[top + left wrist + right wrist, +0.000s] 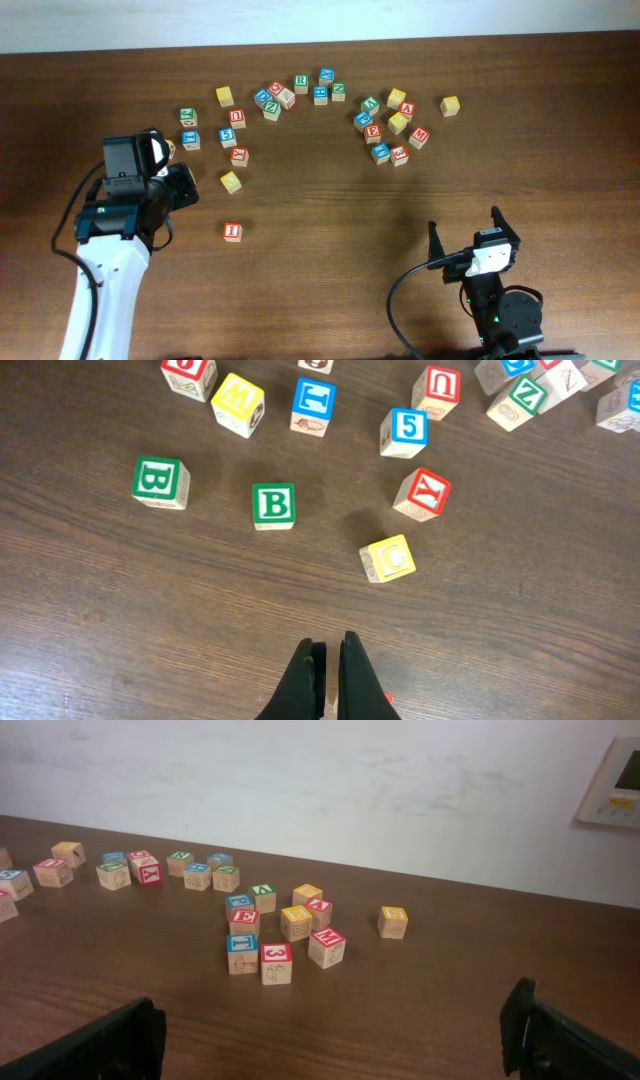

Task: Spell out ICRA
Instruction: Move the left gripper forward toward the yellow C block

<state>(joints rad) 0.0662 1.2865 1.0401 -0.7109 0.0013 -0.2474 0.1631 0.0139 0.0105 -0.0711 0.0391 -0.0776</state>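
Dark brown wooden counter [330,200] strewn with small wooden alphabet cubes, with the white left arm [100,280] at one side. The left hand [327,648] is shown with its fingers pressed together on nothing, poised short of the yellow-faced "C" cube [388,558]. The right hand [465,222] is held spread wide and empty, well apart from the cubes. The red-faced "I" cube [232,231] lies alone nearer the robot. The green-faced "R" cube [300,82] and the red-faced "A" cube [406,109] lie in the far clusters. The "C" is judged to be next: the left hand should first be spread, then squared to the slightly turned cube and kept off the neighbouring red-faced "Y" cube [424,493]. Also legible are a green-faced "B" cube [273,505], a second "B" cube [160,480] and a blue-faced "5" cube [405,430].
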